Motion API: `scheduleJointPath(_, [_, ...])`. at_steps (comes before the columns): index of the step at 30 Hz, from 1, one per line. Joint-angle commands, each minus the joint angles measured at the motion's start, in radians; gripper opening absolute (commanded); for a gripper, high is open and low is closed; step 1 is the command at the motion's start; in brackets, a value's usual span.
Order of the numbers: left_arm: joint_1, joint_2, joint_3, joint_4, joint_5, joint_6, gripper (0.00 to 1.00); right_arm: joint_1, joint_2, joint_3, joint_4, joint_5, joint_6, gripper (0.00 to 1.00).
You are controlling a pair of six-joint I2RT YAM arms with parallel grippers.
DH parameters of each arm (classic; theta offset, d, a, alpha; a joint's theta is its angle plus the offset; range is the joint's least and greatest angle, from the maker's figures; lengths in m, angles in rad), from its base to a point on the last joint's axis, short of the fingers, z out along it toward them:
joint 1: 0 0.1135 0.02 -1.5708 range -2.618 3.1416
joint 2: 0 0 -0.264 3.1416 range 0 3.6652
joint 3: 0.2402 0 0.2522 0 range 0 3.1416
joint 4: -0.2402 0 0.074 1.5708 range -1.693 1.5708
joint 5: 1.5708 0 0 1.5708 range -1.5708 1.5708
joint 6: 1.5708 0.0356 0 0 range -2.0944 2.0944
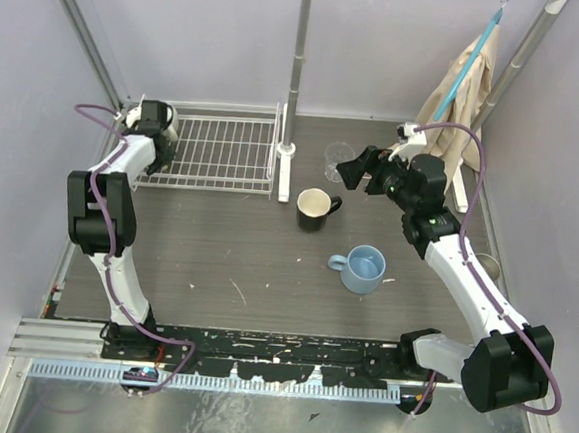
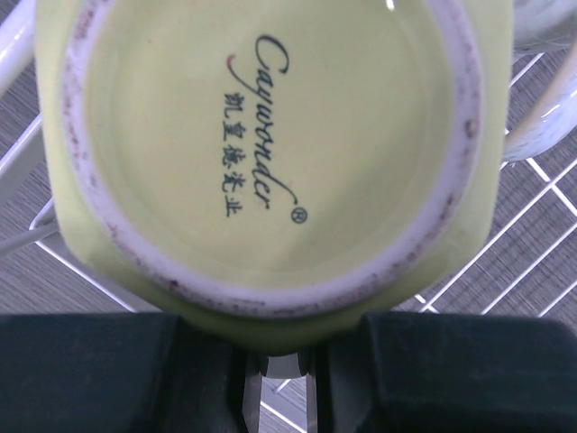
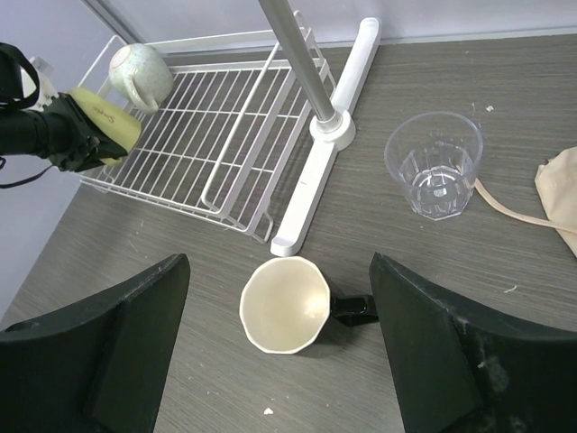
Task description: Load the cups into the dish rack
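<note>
My left gripper [image 2: 284, 361] is shut on the yellow mug [image 2: 270, 144], whose base fills the left wrist view. In the right wrist view the yellow mug [image 3: 106, 117] is held tilted over the left end of the dish rack [image 3: 207, 144]. The cream-white mug [image 3: 141, 74] lies in the rack's far left corner. My right gripper [image 3: 278, 262] is open and empty above the black mug [image 3: 284, 305], which stands upright on the table. The clear glass [image 3: 433, 164] stands to the right. The light blue mug [image 1: 363, 267] stands mid-table. In the top view the left gripper [image 1: 154, 126] is at the rack [image 1: 224, 151].
An upright grey pole [image 1: 297, 67] on a long white base [image 3: 329, 126] stands right of the rack. A beige cloth [image 1: 462, 90] hangs at the back right. Purple walls close in both sides.
</note>
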Motion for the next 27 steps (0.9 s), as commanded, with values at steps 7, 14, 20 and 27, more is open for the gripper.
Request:
scheduleJointPath(7, [0.016, -0.021, -0.011, 0.091, -0.007, 0.017, 0.56, -0.005, 0.001, 0.022, -0.001, 0.002, -0.023, 0.87])
scheduleJointPath(14, [0.016, -0.059, -0.032, 0.104, 0.038, 0.029, 0.66, -0.005, 0.087, 0.098, -0.1, -0.038, -0.112, 0.87])
scheduleJointPath(20, [0.015, -0.148, -0.067, 0.103, 0.074, 0.024, 0.7, -0.004, 0.25, 0.247, -0.201, -0.113, -0.214, 0.87])
scheduleJointPath(27, [0.015, -0.236, -0.088, 0.08, 0.108, 0.03, 0.72, 0.017, 0.415, 0.4, -0.315, -0.155, -0.344, 0.85])
